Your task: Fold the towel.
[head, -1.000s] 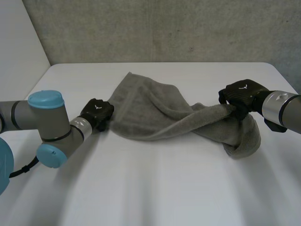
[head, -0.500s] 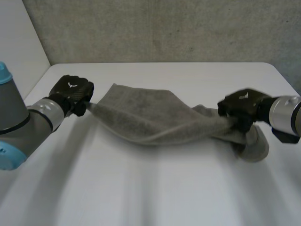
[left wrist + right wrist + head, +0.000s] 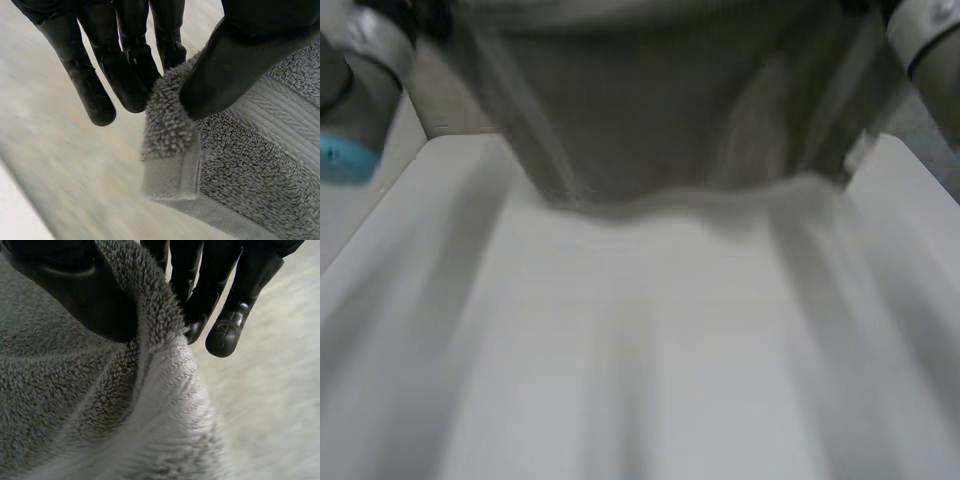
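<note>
The grey towel hangs spread between my two raised arms, its lower edge just above the white table. In the left wrist view my left hand pinches a corner of the towel between thumb and fingers. In the right wrist view my right hand pinches a bunched edge of the towel between its thumb and fingers. In the head view the left arm stands at the towel's left side and the right arm at its right.
The table's near part lies bare below the hanging towel. A grey wall stands behind the table.
Both hands have risen high and moved apart, lifting the towel off the table. It now hangs spread out instead of lying twisted.
</note>
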Robot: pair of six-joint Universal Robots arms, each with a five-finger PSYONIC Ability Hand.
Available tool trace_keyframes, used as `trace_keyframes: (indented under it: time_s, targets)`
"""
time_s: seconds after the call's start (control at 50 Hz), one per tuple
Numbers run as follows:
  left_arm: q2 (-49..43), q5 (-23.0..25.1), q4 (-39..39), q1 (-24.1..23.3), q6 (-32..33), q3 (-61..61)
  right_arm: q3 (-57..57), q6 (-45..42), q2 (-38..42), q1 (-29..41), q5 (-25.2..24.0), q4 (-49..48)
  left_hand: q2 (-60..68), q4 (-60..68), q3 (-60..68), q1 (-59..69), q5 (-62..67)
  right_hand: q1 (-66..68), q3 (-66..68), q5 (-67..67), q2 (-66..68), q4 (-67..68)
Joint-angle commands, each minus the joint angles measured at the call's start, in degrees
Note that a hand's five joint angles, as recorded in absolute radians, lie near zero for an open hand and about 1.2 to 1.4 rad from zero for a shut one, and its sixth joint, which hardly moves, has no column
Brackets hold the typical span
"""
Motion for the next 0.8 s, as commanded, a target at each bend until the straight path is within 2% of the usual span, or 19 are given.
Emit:
trace_keyframes:
  time_s: [0.02, 0.06, 0.08, 0.12, 0.18, 0.2, 0.28, 0.34, 0.44, 0.54, 0.66, 0.8]
  targets:
    - [1.7, -3.4, 8.0, 0.1, -8.6, 3.9, 1.3, 2.5, 0.0, 2.3, 2.9, 3.0, 4.2, 2.3, 3.3, 7.9, 5.8, 4.0, 3.3, 4.5, 5.0, 3.3]
    - [2.6, -2.1, 6.8, 0.4, -8.6, -1.7, 2.9, -1.0, 1.1, 2.3, 1.8, 13.4, 4.2, 2.3, 3.3, 7.9, 5.8, 4.0, 3.3, 4.5, 5.0, 3.3]
    - [2.6, -2.1, 6.8, 0.4, -8.6, -1.7, 2.9, -1.0, 1.1, 2.3, 1.8, 13.5, 4.2, 2.3, 3.3, 7.9, 5.8, 4.0, 3.3, 4.5, 5.0, 3.3]
    - [3.7, 1.1, 6.0, 1.0, -8.5, -10.1, 6.5, -8.4, 2.2, 2.4, -0.2, 22.4, 4.2, 2.3, 3.3, 7.9, 5.8, 4.0, 3.3, 4.5, 5.0, 3.3]
    - [4.2, 2.9, 6.0, 1.2, -8.4, -14.5, 9.0, -12.1, 2.3, 2.1, -1.0, 25.6, 4.2, 2.3, 3.3, 7.9, 5.8, 4.0, 3.3, 4.5, 5.0, 3.3]
    - [4.6, 5.0, 6.0, 1.6, -8.4, -20.1, 12.1, -14.5, 2.2, 1.8, -1.7, 27.4, 4.2, 2.3, 3.3, 7.9, 5.8, 4.0, 3.3, 4.5, 5.0, 3.3]
    - [6.1, 8.8, 6.7, 3.3, -7.5, -35.1, 21.0, -16.0, 1.8, 1.0, -2.8, 26.8, 4.2, 2.3, 3.3, 7.9, 5.8, 4.0, 3.3, 4.5, 5.0, 3.3]
    - [6.6, 9.5, 6.7, 3.4, -6.3, -39.2, 23.6, -16.0, 1.7, 0.6, -2.9, 26.4, 4.2, 2.3, 3.3, 7.9, 5.8, 4.0, 3.3, 4.5, 5.0, 3.3]
    - [9.3, 10.3, 6.8, 4.5, 2.4, -52.6, 32.1, -16.4, 0.1, -0.2, -2.9, 24.6, 4.2, 2.3, 3.3, 7.9, 5.8, 4.0, 3.3, 4.5, 5.0, 3.3]
    - [14.0, 10.2, 6.6, 5.5, 5.4, -57.2, 35.2, -16.3, -2.4, -0.1, -2.7, 23.4, 4.2, 2.3, 3.3, 7.9, 5.8, 4.0, 3.3, 4.5, 5.0, 3.3]
    - [20.8, 10.1, 6.3, 5.5, 4.8, -58.5, 36.3, -14.2, -7.7, -0.1, -2.8, 23.3, 4.2, 2.3, 3.3, 7.9, 5.8, 4.0, 3.3, 4.5, 5.0, 3.3]
    - [23.7, 10.0, 6.0, 5.3, 4.6, -58.7, 37.7, -12.5, -11.4, -0.2, -3.0, 23.2, 4.2, 2.3, 3.3, 7.9, 5.8, 4.0, 3.3, 4.5, 5.0, 3.3]
